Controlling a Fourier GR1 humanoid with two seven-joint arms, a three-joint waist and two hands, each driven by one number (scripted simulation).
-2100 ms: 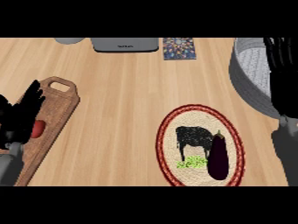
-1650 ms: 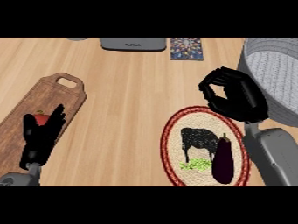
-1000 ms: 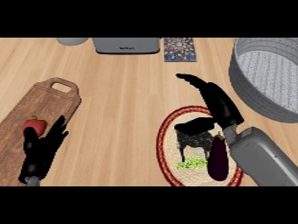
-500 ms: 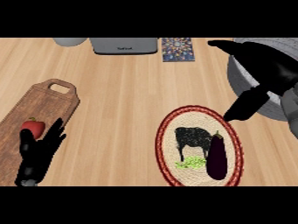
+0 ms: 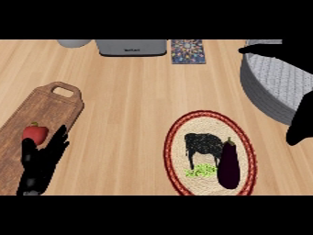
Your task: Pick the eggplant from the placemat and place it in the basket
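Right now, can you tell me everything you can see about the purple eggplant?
The eggplant is long, smooth and very dark purple, with a slight shine. It has a small dark stem at the end that points away from the robot. It lies flat on the right part of the round woven placemat, just inside its red rim and beside the black animal picture. Nothing holds it. The right hand is apart from it, up and to the right.
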